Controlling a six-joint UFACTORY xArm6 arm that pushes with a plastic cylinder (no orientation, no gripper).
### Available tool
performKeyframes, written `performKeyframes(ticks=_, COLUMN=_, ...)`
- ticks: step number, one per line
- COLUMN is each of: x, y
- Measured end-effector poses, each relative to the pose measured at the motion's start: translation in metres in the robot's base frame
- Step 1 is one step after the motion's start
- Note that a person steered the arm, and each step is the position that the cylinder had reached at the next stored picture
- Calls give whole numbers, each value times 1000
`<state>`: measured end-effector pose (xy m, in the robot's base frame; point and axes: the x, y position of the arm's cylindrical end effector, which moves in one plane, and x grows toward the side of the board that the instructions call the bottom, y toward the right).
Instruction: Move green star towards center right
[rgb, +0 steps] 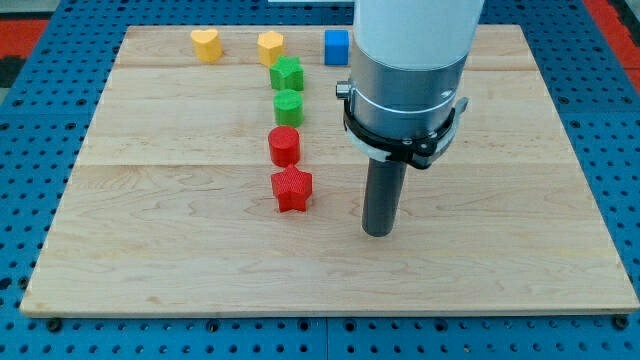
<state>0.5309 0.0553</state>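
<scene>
1. No pincer on this rig, just a rod; my tip (377, 232) sits right of the red star (292, 189), touching nothing
2. Green star (287, 73) is up top, well apart
3. Approach step, I reckon: get round its left, then shove rightward

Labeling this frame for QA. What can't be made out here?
- Arm: cut off by the view's top; only its lower housing shows.
- Board behind the arm: hidden, at the view's top right of the blue cube.
- My tip: whether it touches the board can't be told.
</scene>
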Motion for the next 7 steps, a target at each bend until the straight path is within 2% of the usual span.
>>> performKeyframes(ticks=5, x=11, y=16)
performKeyframes(ticks=6, x=11, y=10)
performKeyframes(ticks=7, x=31, y=-42)
